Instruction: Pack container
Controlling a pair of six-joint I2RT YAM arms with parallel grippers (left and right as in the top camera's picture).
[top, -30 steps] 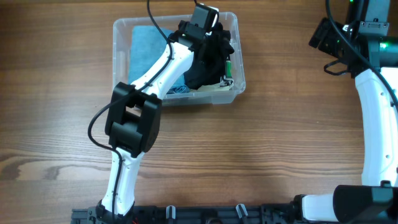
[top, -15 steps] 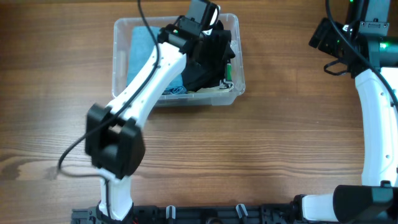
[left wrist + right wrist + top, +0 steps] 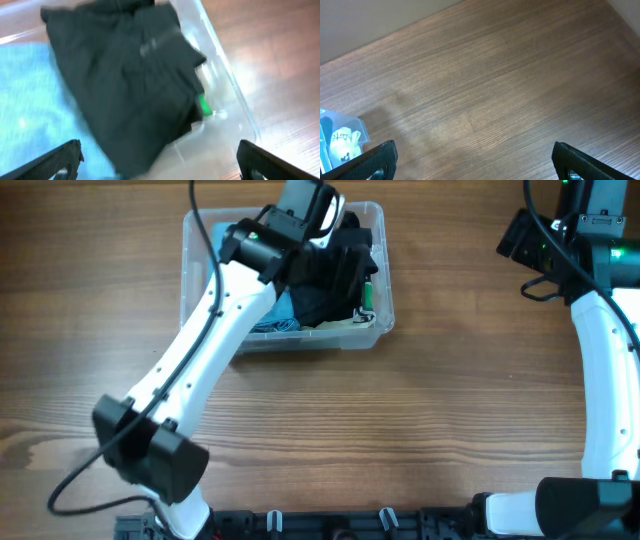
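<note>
While the left gripper [image 3: 159,149] hangs fingers-apart over the black garment [image 3: 125,85] in the container [image 3: 235,95], the right gripper [image 3: 472,152] gapes likewise.

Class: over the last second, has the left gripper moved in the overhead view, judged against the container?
Yes. The left gripper has risen and shifted down the picture toward the middle of the container; the container itself has stayed put.

Table [image 3: 430,410]: brown wood-grain top, grain running from 9 to 3 o'clock. One item rests directly on it: the container [image 3: 310,341], standing flat at 11 o'clock in the overhead view (long side parallel to the grain). A black rail [image 3: 330,523] runs along the 6 o'clock edge.
</note>
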